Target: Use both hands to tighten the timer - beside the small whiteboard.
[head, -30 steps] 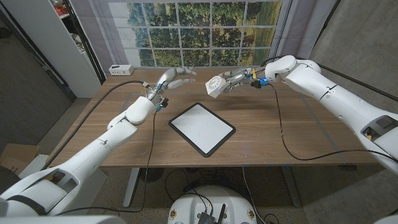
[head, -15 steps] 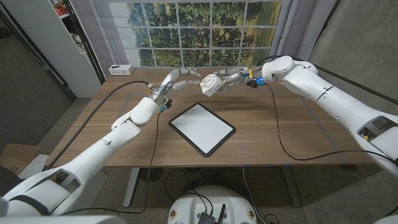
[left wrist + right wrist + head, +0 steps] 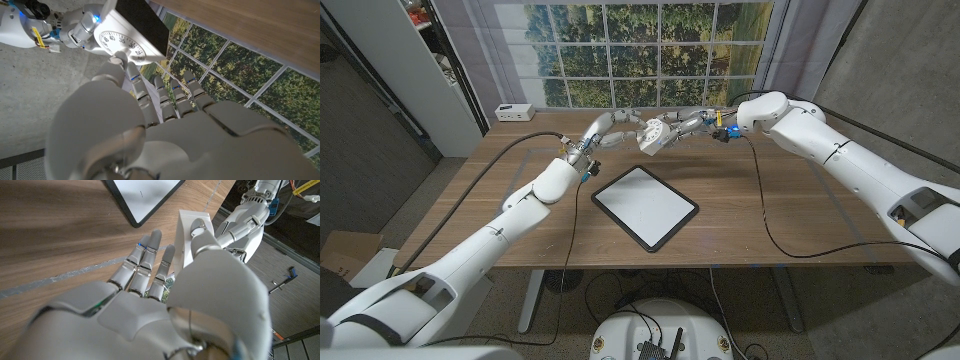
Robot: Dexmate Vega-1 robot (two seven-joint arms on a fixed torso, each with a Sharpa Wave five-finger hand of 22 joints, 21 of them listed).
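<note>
I've got the timer (image 3: 651, 136) up in the air above the far part of the tabletop (image 3: 750, 205), past the far corner of the small whiteboard (image 3: 645, 206), which lies flat on the wood below it. It's a white box with a round numbered dial, and in the left wrist view that dial (image 3: 120, 46) faces my left hand's camera, tilted, with a dark back edge showing beside it. My right hand (image 3: 686, 125) grips the timer from the right side; in the right wrist view the thumb (image 3: 202, 235) presses on the white casing (image 3: 192, 237) while the other fingers stretch along beside it. My left hand (image 3: 607, 129) is right up at the timer from the other side, fingers apart and holding nothing, with one fingertip (image 3: 118, 61) at the knob in the middle of the dial. Both arms reach in across the tabletop. Behind it a window picture of green trees (image 3: 640, 50) fills the wall, and a small white box (image 3: 513, 112) sits at the far left corner.
</note>
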